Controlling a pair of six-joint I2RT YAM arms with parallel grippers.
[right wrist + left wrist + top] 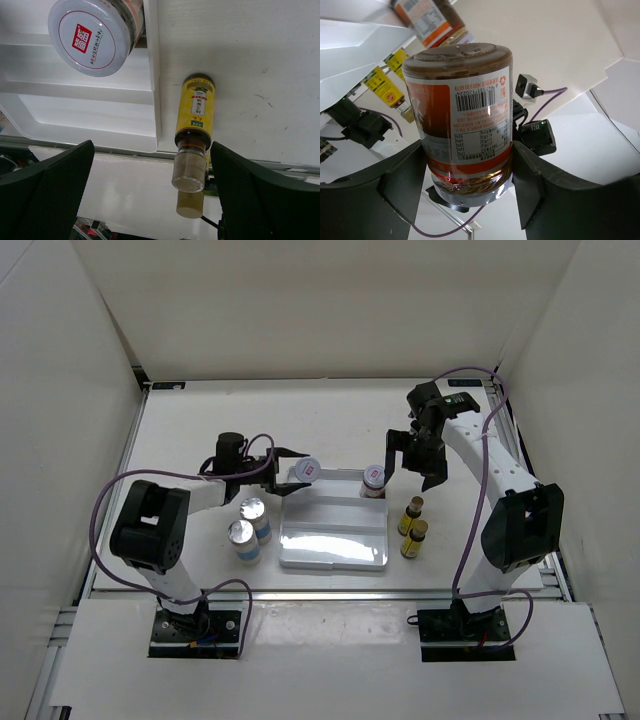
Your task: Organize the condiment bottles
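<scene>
My left gripper (295, 472) is shut on a brownish jar (308, 470) with a red-marked white lid, held at the far left corner of the white tray (335, 552); the jar (465, 115) fills the left wrist view between my fingers. The second jar (374, 478) stands in the tray's far right corner. My right gripper (415, 468) is open and empty just right of it. The right wrist view shows that jar's lid (92, 35) and a yellow bottle (195, 110). Two yellow bottles (411, 515) (415, 538) stand right of the tray. Two silver-topped cylinders (253, 515) (242, 538) stand left of it.
White walls enclose the table on three sides. A metal rail (320, 590) runs along the near edge. Purple cables loop from both arms.
</scene>
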